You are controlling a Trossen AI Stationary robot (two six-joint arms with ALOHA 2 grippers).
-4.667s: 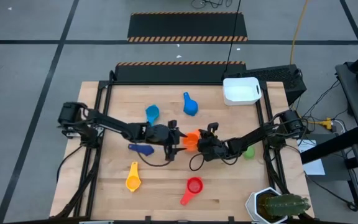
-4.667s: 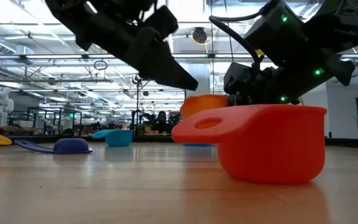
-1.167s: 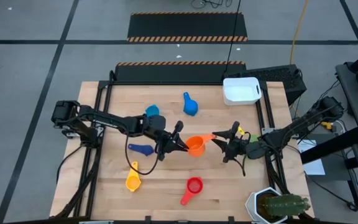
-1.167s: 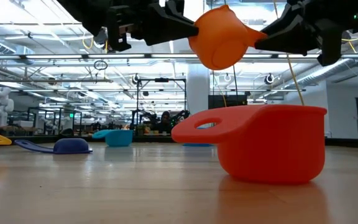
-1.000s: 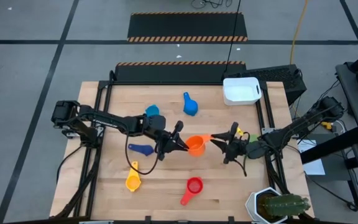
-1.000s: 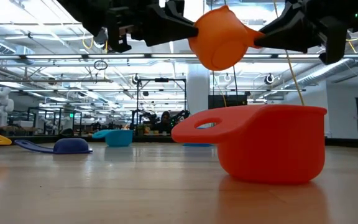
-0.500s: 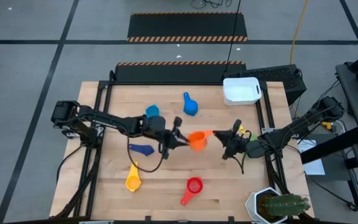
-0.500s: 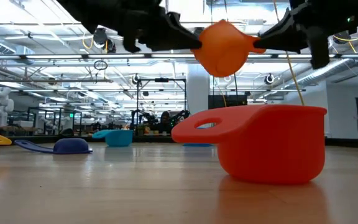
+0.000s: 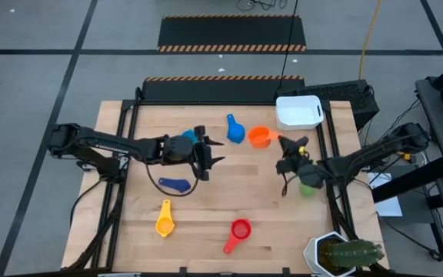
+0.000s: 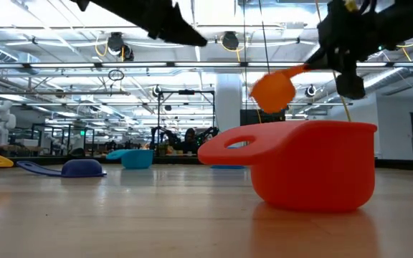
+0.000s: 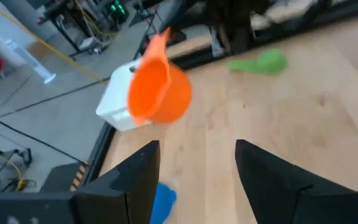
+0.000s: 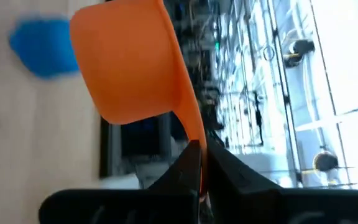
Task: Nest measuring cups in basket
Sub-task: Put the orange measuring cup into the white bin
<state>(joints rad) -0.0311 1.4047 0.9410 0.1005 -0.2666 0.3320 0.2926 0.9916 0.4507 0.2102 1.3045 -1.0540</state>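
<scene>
Your right gripper pinches the orange cup by its handle, near the basket, which looks empty. Left gripper open, empty. All cups unnested.

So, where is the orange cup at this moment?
High view: the orange cup hangs in the air, held by its handle in the right gripper, between the blue cup and the basket.

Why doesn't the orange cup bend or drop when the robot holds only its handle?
The orange measuring cup looks stiff: pinched by its thin handle in the right gripper, its bowl sticks straight out without sagging. It's probably light, since that small pinch carries it. The smooth plastic may be slippery, so it could swivel.
</scene>
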